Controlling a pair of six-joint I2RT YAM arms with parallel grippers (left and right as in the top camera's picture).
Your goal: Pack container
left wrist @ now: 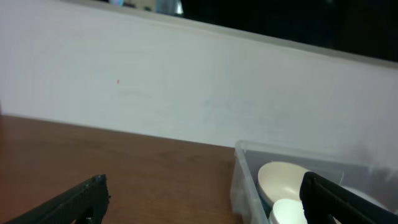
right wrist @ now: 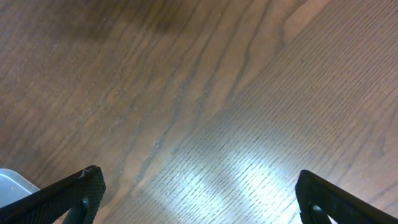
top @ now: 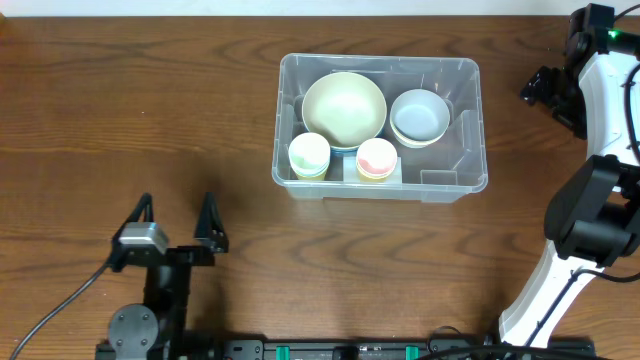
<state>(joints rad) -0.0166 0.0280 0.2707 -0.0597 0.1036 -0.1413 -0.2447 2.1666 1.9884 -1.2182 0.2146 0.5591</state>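
Note:
The clear plastic container (top: 466,172) stands on the wooden table right of centre. Inside it are a large pale green bowl (top: 344,108), a light blue bowl (top: 419,116), a pale green cup (top: 309,155) and a pink-rimmed cup (top: 376,158). In the left wrist view the container (left wrist: 244,180) shows at lower right with the pale bowl (left wrist: 283,179) in it. My left gripper (top: 177,222) is open and empty near the front edge, well left of the container. My right gripper (right wrist: 199,193) is open and empty over bare table right of the container; in the overhead view (top: 545,92) it sits at the far right.
The wooden table (top: 130,120) spreads wide to the left of the container. A white wall (left wrist: 186,87) rises behind the table. A corner of the container (right wrist: 9,182) shows at the lower left of the right wrist view. The right arm's white base (top: 545,290) stands at the front right.

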